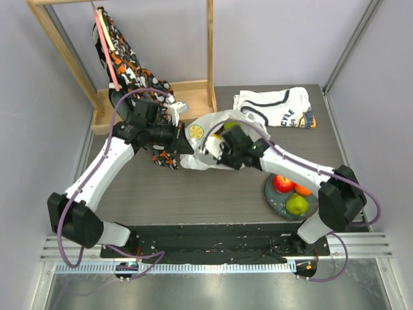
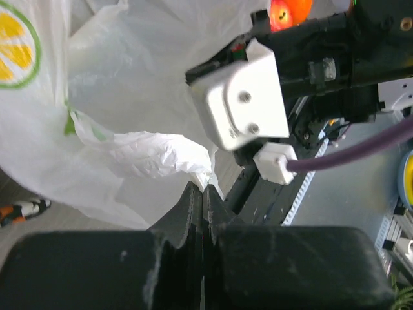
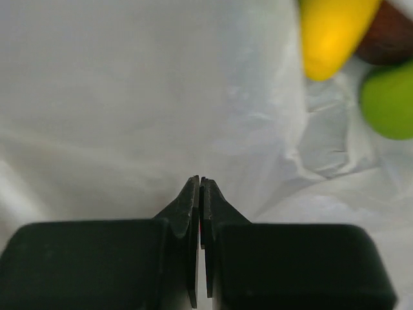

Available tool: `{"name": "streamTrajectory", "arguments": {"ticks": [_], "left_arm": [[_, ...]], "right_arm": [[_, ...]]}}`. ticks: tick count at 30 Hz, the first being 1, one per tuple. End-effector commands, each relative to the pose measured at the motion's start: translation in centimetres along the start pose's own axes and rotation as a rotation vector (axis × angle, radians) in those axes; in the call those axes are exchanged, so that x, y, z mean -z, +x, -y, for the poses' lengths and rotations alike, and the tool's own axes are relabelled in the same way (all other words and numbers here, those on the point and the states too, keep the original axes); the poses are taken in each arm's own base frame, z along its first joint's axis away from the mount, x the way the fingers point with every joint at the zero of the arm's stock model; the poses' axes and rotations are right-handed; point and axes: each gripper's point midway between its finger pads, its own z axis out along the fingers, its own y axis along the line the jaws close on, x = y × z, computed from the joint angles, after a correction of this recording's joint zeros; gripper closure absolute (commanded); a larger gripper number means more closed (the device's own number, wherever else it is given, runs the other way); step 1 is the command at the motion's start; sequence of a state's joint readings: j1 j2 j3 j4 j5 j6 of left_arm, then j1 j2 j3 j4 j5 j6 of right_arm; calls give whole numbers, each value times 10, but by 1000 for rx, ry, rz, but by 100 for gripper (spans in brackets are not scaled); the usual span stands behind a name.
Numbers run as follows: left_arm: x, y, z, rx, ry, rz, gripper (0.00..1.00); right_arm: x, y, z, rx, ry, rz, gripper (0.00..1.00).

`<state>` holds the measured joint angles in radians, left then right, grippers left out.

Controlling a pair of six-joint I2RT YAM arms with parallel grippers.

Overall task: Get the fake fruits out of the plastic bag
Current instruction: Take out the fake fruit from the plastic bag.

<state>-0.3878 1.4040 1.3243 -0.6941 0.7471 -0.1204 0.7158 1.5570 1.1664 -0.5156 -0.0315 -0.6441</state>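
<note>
From above, the right arm (image 1: 293,165) covers the middle of the plastic bag (image 1: 193,160). The right gripper (image 1: 216,150) lies among its folds, its jaws not to be made out there. The right wrist view shows them pressed together at the film; whether any film is nipped between them cannot be told. There the yellow piece (image 3: 332,32) is blurred and cut by the top edge, and the dark plum (image 3: 390,42) and a green apple (image 3: 390,97) run off the right edge. In the left wrist view the citrus print (image 2: 16,48) is cut by the left edge, and an orange-red fruit (image 2: 290,11) is a blur at the top edge. The right arm hides part of the plate (image 1: 271,197).
</note>
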Motion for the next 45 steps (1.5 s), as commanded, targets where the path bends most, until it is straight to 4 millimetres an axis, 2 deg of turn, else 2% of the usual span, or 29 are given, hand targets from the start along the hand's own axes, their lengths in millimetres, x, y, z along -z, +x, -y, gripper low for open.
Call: {"name": "streamTrajectory", "arguments": {"ticks": [1,2,5,7,8,9,10,11,12,13,15,19,25,26,31,33,34,35,38,39,41,42,43,44,45], "left_arm": [[32,28,22,-72,-6,-10,100],[32,37,21,-54,-9,-15,100],[37,33,20,-48,-13,26,100],[36,22,20,-56,1,42,100],[35,19,20,-59,4,44,100],[36,13,22,-68,9,53,100],[33,12,19,-66,10,47,100],[32,11,19,-65,14,43,100],[32,13,19,-63,16,40,100],[31,14,18,-60,19,37,100],[30,15,18,-58,19,38,100],[29,16,16,-56,13,38,100],[29,20,15,-60,16,32,100],[29,21,16,-60,19,30,100],[29,23,16,-58,17,30,100],[30,24,16,-58,16,30,100],[30,24,16,-59,15,29,100],[30,24,15,-59,13,30,100],[31,24,14,-57,6,33,100],[31,23,14,-57,5,34,100],[30,23,12,-56,1,35,100],[29,21,11,-59,1,38,100],[28,20,10,-57,0,38,100],[27,18,10,-52,3,39,100],[26,16,9,-51,3,41,100]], "right_arm": [[35,-23,-20,-81,40,117,95],[32,-19,-13,-87,78,90,96],[21,-31,17,-87,182,91,96],[-4,-25,34,-140,199,42,96],[-4,-39,51,-175,227,65,94],[-25,-33,53,-205,210,29,89],[-30,-34,59,-251,216,29,82],[-30,-42,73,-274,237,48,71],[-45,-39,72,-281,220,30,66],[-47,-46,79,-286,229,44,61],[-57,-46,84,-305,242,39,47],[-85,-49,84,-361,213,31,36],[-108,-62,83,-407,166,57,30],[-118,-58,80,-407,157,39,30],[-139,-55,84,-422,171,21,31],[-145,-49,87,-417,183,2,36],[-145,-47,91,-416,188,3,39],[-144,-46,92,-414,188,2,49],[-125,-54,102,-406,186,34,61],[-105,-66,106,-404,180,70,67],[-83,-73,104,-399,159,98,70],[-70,-80,96,-393,112,121,73],[-49,-92,88,-385,60,170,73],[-37,-95,82,-381,29,181,74],[-29,-89,69,-386,-18,155,76]]}}
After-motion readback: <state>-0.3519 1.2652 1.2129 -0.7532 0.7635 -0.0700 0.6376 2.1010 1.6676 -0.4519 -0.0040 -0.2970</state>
